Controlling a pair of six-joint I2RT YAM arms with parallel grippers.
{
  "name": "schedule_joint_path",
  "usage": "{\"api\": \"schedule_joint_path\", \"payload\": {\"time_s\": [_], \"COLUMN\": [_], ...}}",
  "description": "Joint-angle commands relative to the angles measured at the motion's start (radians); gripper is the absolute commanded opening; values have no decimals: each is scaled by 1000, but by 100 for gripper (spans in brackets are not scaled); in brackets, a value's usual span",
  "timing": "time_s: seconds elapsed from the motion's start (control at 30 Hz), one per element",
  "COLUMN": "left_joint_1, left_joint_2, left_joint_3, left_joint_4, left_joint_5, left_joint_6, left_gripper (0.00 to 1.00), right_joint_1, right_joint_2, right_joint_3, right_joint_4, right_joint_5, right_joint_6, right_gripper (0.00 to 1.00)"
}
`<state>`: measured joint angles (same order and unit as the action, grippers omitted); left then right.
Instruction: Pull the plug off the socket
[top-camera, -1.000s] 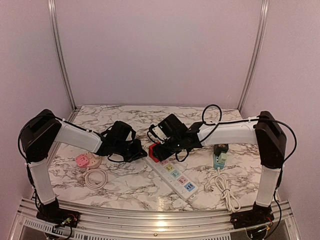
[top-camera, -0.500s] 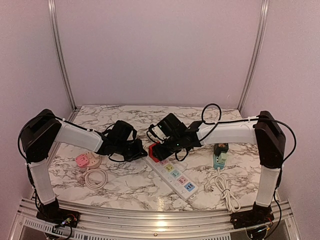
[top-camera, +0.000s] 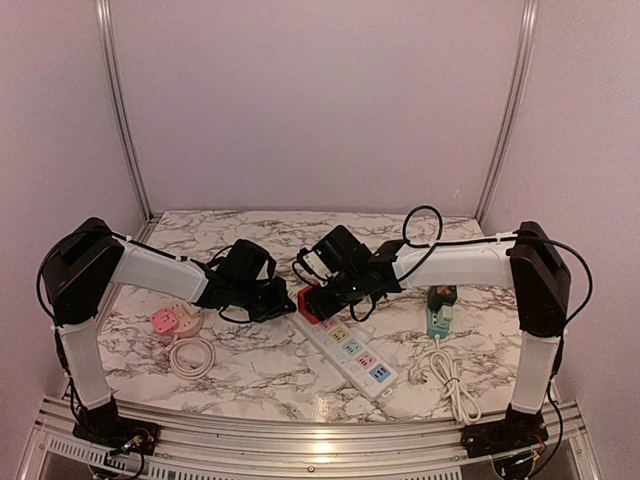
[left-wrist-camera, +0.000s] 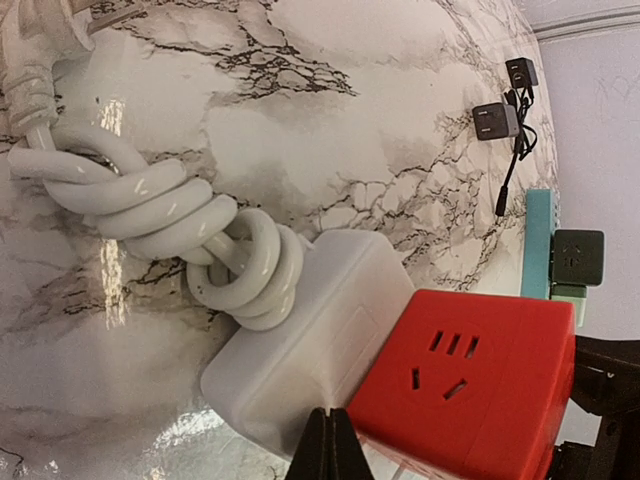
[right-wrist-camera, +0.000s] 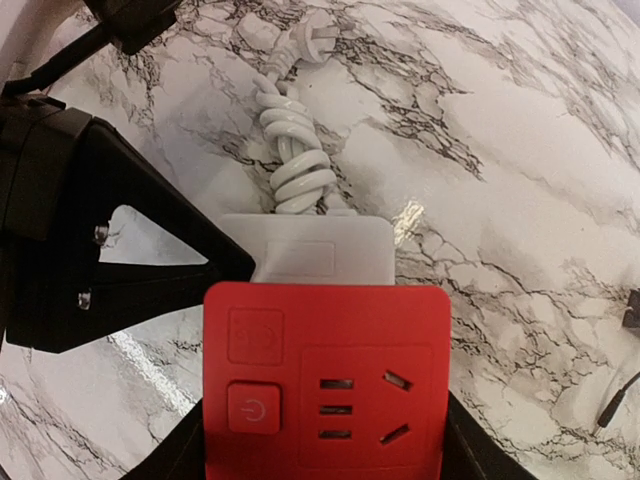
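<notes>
Moved: left gripper (left-wrist-camera: 328, 445) has edged slightly closer to the far end of the white power strip (top-camera: 352, 348); the red cube plug (right-wrist-camera: 325, 380) has barely shifted.
Left claw: fingers together, their tip pressed on the strip's far end, just beside the plug.
Right claw: right gripper (right-wrist-camera: 324, 450) is clamped on the plug's two sides.
Plug: sits on the strip's far end and looks seated.
Done: bracing and grasp, by the look of it.
Left: the pull itself; the plug is not yet clear of the strip.
Count: one red plug; one white strip with one knotted cord (left-wrist-camera: 160, 215); one pink socket (top-camera: 168, 320) left of the strip; one teal strip (top-camera: 437, 320) right of it; two grippers.
</notes>
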<state>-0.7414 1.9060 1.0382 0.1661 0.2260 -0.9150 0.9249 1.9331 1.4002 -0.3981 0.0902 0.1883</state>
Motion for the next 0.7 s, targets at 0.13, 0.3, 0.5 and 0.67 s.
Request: {"api": "schedule_joint_path", "payload": {"time_s": [0.13,0.3,0.5,0.67], "left_joint_1": [-12,-17,-23,-22], "left_joint_2": [102,109,115,107], "left_joint_3": [-17,-12,-14,-28], "left_joint_4": [-230,-245,-263,-270], "left_joint_5": [-70,-84,-96,-100], "left_joint_6": [15,7,0,-1], "left_gripper": [0,0,0,0], "right_joint_1": [6,15,34,33], "right_joint_2": [-71,-95,-106,-123], "right_joint_3": [44,4,6,3], "right_joint_4": [96,128,123,114], "right_joint_5": [11,6,45,91], "right_joint_6": [-15,-34,-59,-74], "right_gripper": [19,19,18,17]}}
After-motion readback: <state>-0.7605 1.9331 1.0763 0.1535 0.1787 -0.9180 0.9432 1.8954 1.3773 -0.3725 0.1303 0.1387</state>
